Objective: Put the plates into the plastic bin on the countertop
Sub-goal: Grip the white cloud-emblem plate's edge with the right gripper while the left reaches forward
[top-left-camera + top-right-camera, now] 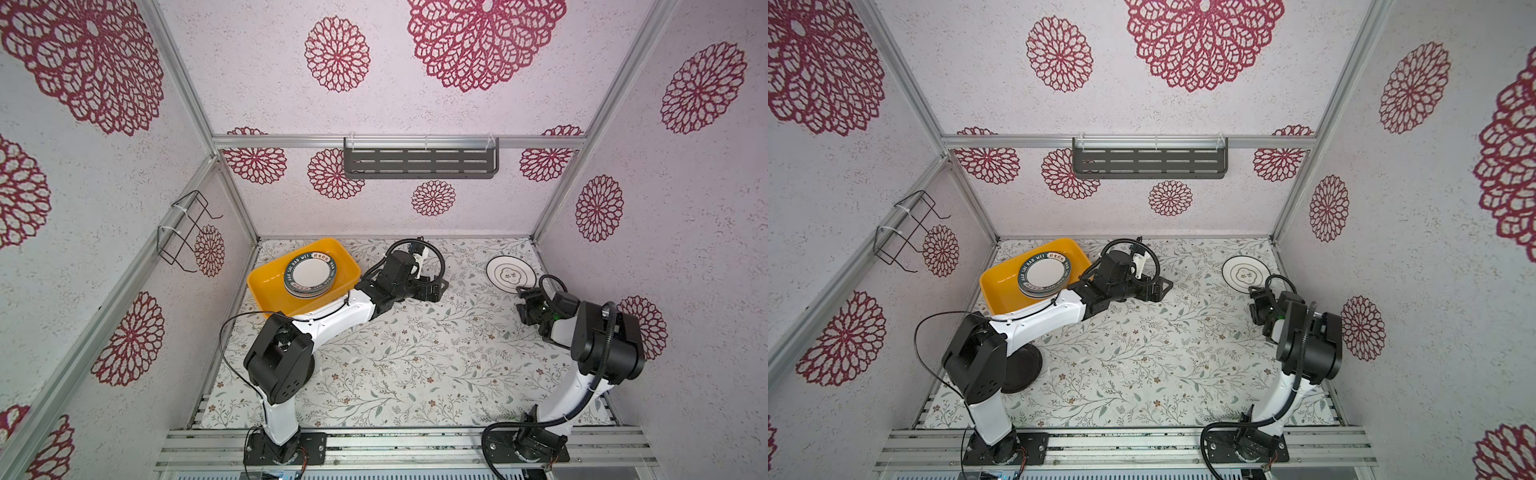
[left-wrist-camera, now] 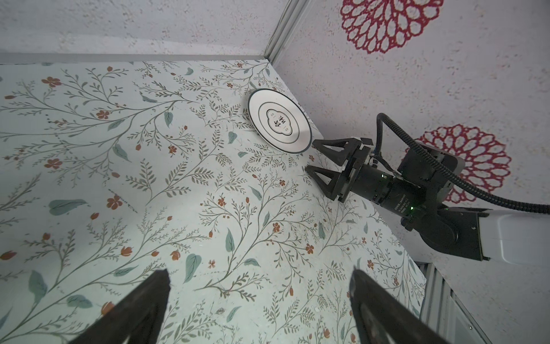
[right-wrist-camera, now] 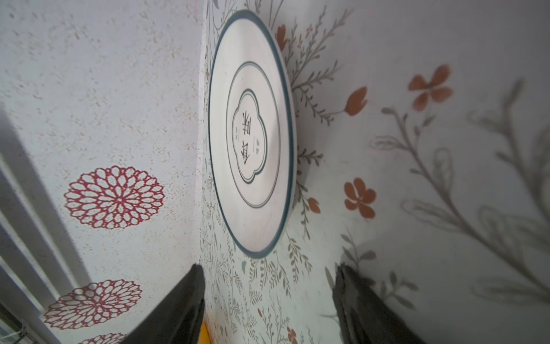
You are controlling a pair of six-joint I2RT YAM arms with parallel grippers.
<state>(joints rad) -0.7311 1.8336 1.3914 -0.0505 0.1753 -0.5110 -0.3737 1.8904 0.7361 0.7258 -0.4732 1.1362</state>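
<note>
Right fingers [image 2: 310,169]: parted, with nothing between them. They point at the near edge of the ringed plate [image 1: 508,272], and their tips stop just short of its rim.
Left fingers [image 1: 439,289]: spread wide and empty. They hang over the bench [image 1: 415,353] just to the right of the plastic bin [image 1: 266,284].
Ringed plate: white, with thin dark rings and a flower outline around characters at its centre. It lies flat on the bench in the far right corner, close to the right wall and well apart from the plastic bin.
Plastic bin: shallow and yellow-orange, set at an angle in the far left corner of the bench.
Stacked plates [image 1: 311,274]: piled inside the plastic bin, toward its right end. The top one is white with a dark teal lettered rim. The number in the pile cannot be told.
Black plate [image 1: 1027,368]: round and dark, flat on the bench at the near left, mostly hidden under the left arm's elbow in a top view.
Left arm [image 1: 332,313]: its white forearm crosses in front of the near corner of the plastic bin.
Bench: white, printed with grey-green vines and small brown flowers.
Slotted shelf [image 1: 419,160]: grey, fixed to the back wall above the bench.
</note>
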